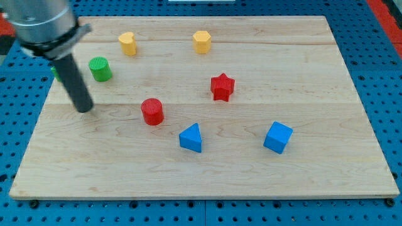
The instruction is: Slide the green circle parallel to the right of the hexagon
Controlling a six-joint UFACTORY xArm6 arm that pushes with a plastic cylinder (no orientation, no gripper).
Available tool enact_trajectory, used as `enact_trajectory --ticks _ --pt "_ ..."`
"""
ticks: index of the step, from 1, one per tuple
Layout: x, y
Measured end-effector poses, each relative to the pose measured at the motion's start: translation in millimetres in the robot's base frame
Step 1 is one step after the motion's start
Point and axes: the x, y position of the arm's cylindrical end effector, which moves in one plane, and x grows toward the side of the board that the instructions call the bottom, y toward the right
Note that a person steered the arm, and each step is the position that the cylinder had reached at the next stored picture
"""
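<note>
Standing near the worktop's left edge, the tool's tip rests below-left of the green circle, not touching it; being a bare rod, it grasps nothing. The yellow hexagon lies well apart to the right. The circle looks light and stiff, probably sliding easily; pushing centrally on its left side seems best.

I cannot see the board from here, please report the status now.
My tip below-left of green circle, not touching. Circle far left of yellow hexagon. Yellow heart sits between them.
</note>
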Motion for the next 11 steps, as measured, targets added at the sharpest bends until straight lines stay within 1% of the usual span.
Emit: enact_trajectory --ticks 1,3,5,6,7,8,9,10,11 --pt "-43 -13" --pt "-66 10" --pt "-108 17" --pt "-114 33" --pt "-114 62" --pt "-114 113" --pt "-114 109" --pt "-116 87" --pt "-131 109"
